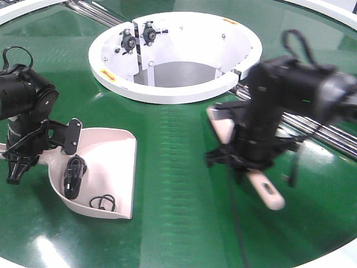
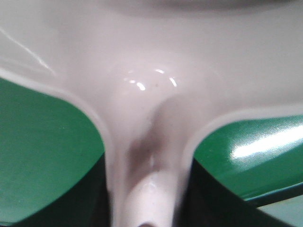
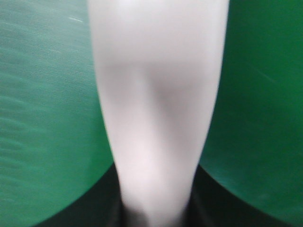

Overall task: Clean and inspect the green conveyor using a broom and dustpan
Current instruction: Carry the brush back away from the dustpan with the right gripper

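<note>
The green conveyor (image 1: 178, 167) fills the front view, with its white-rimmed centre hole (image 1: 173, 56) at the back. The pale pink dustpan (image 1: 106, 167) lies at the left, mouth facing right, with several small black items (image 1: 75, 174) in it. My left gripper (image 1: 17, 162) is shut on the dustpan's handle, which fills the left wrist view (image 2: 151, 179). The pale pink broom (image 1: 262, 187) lies slanted at the right. My right gripper (image 1: 245, 159) is shut on it mid-length, and the right wrist view shows its body (image 3: 156, 118) close up. Its bristles are hidden.
Steel rollers (image 1: 329, 134) run along a seam at the right, behind the right arm. More rollers (image 1: 100, 12) lie at the back left. The belt's white outer edge (image 1: 334, 259) shows at the front right corner.
</note>
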